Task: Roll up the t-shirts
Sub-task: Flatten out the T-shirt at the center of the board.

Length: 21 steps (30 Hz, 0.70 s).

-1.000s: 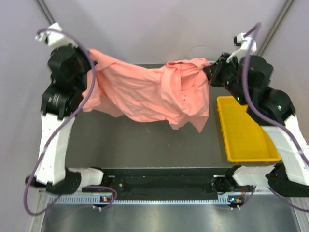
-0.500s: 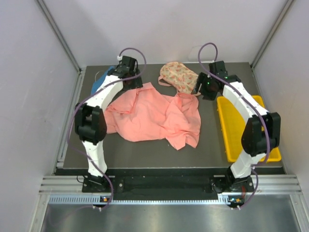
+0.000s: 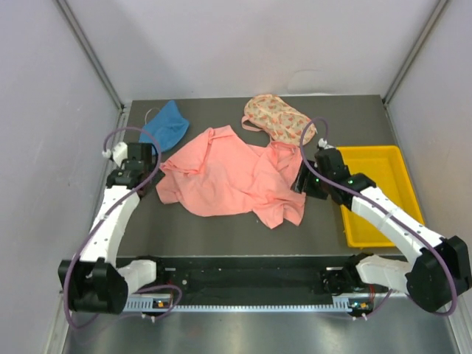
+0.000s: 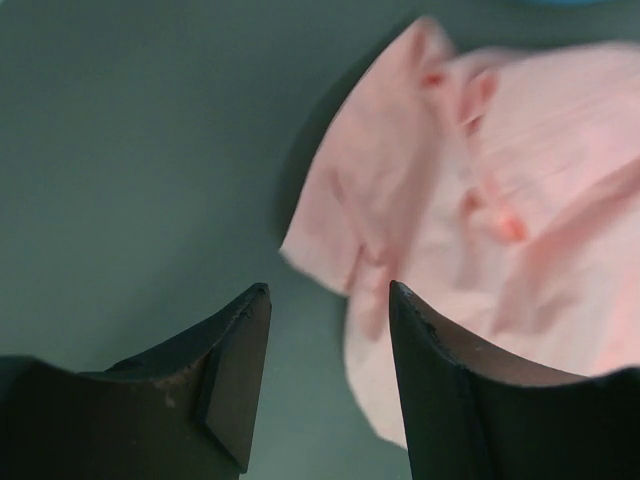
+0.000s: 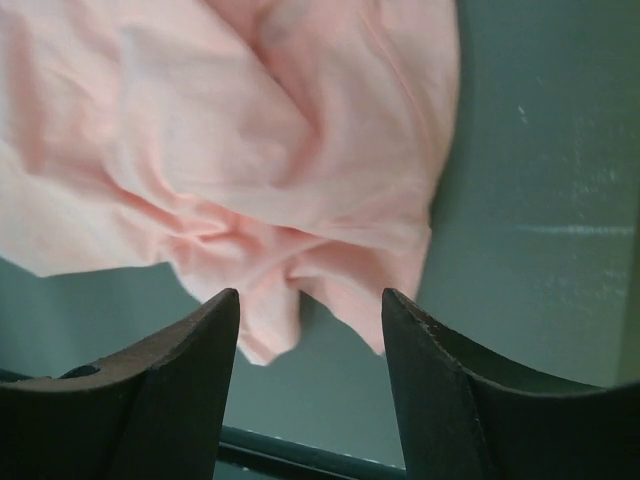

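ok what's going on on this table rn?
Two arms are working on rolling t-shirts. The salmon-pink t-shirt lies rumpled and unrolled mid-table. The left gripper and right gripper are both open at its left and right edges, holding nothing. The blue t-shirt and floral t-shirt sit bunched at the far side. A yellow tray is on the right.

The salmon-pink t-shirt (image 4: 480, 220) looks blurred and runs off the frame's right edge.
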### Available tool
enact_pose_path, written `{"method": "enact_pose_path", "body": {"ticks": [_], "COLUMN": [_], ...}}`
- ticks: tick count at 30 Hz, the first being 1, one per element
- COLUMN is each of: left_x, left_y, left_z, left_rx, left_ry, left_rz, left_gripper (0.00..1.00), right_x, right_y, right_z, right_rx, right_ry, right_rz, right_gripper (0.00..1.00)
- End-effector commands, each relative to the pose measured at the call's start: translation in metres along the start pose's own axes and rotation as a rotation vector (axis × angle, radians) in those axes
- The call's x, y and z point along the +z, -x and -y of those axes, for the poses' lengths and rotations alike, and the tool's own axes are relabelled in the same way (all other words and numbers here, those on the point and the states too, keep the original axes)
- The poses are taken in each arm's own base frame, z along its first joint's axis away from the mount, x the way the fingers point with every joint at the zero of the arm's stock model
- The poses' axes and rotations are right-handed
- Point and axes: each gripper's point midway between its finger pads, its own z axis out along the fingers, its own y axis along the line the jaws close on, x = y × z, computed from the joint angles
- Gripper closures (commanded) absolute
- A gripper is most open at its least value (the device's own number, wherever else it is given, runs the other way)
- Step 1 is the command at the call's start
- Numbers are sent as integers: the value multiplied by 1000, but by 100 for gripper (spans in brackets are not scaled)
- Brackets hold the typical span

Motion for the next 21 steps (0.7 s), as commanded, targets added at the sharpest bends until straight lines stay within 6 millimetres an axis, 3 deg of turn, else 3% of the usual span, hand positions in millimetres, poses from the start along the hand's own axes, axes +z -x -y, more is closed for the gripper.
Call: {"method": "enact_pose_path", "body": {"ticks": [1, 8, 11, 21], "left_x": [29, 47, 56, 80], "left_y": [-60, -101, -109, -107], "left_z": [-16, -24, -25, -19], "left_rx": [-103, -175, -192, -195], "left_ry": [71, 108, 120, 118], "left_rz": [-166, -277, -288, -246], "left_gripper": [46, 56, 60, 57], "right_x": [3, 8, 9, 21], "right_y": [2, -9, -10, -19], "right_z": [10, 17, 18, 22], "right_rx": [20, 9, 9, 11], "right_ry": [-23, -33, -33, -38], "right_rz": [69, 48, 48, 24], "right_gripper": [42, 42, 42, 42]}}
